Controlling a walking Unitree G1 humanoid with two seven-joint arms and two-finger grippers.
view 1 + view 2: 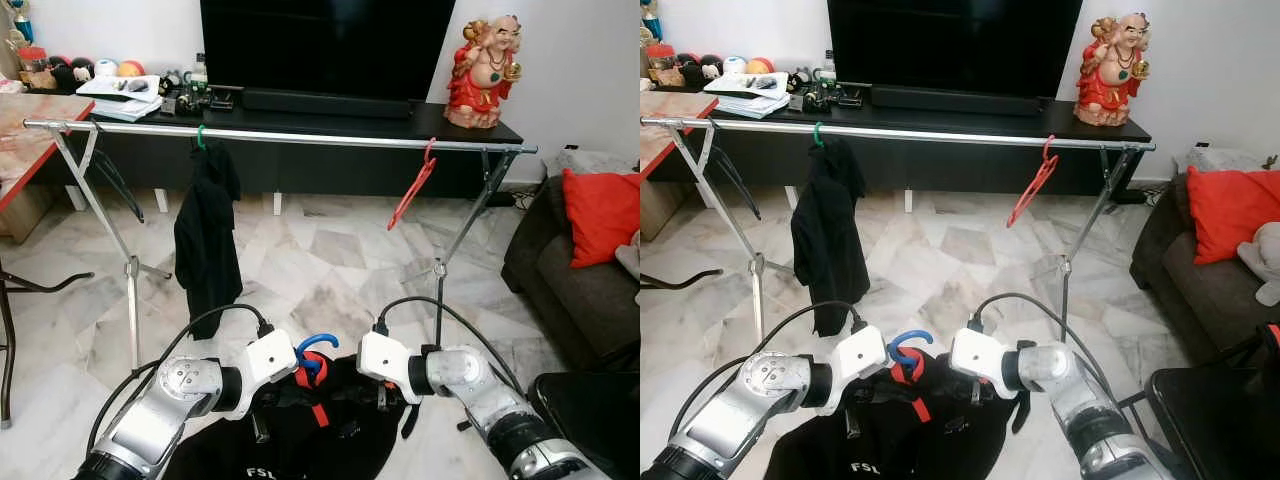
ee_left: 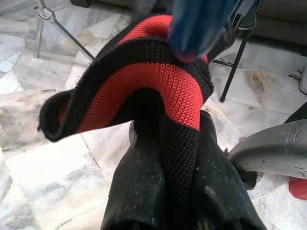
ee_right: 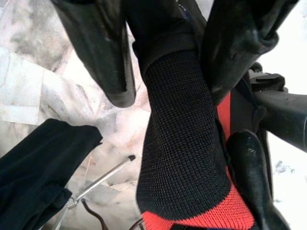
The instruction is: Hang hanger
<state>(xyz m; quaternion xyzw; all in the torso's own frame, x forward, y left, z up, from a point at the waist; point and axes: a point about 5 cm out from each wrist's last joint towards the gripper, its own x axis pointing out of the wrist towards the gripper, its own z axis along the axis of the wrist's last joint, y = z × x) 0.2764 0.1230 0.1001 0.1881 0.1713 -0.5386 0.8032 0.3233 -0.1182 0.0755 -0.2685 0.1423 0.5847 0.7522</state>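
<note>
Blue hanger, carrying a black garment with a red-striped collar, held low between both arms, well below the clothes rail. Left gripper is clamped on the collar; right gripper is open around the knit fabric. On the rail hang a dark jacket and a red hanger.

A blue hanger carries a black garment with a red-striped collar. It sits at six o'clock, hook upright, below the rail.
</note>
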